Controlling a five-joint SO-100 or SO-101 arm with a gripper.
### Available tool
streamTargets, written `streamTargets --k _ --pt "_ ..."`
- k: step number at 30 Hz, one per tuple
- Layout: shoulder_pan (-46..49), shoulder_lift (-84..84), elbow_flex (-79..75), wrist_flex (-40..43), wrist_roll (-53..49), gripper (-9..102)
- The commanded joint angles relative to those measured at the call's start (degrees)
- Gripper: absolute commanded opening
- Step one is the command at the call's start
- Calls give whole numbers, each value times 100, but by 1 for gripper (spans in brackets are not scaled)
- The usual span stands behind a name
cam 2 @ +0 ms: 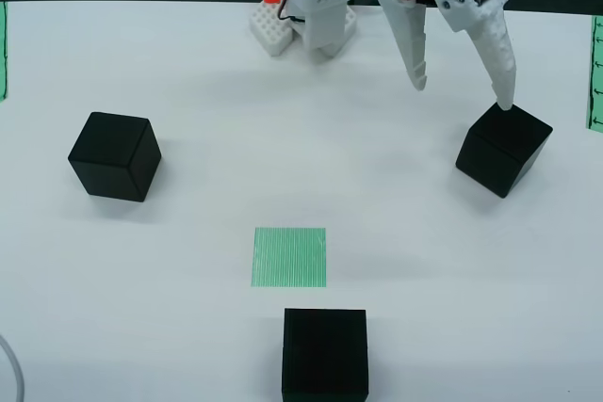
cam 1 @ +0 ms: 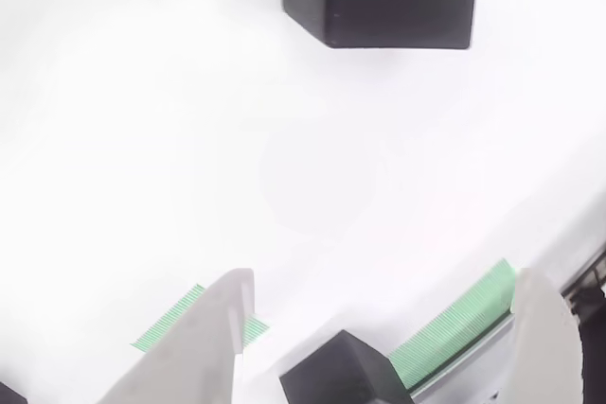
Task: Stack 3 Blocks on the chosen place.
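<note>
The gripper is hovering with fingers spread wide, one tip seeming to touch the right-hand black cube, far from the green striped square; closing off-centre is risking shoving it aside.

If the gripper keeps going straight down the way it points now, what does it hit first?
Probably the right-hand block: the open gripper points down at the table, and one fingertip already looks on or just above the block's top edge. Depth is uncertain.
</note>
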Motion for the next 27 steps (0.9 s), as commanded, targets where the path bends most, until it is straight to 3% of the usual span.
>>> streamTargets --k 1,13,27 --pt "-79 -211 -255 167 -105 34" --pt "-185 -1406 -932 149 -334 34" --pt "2874 -2751 -2593 -413 -396 37"
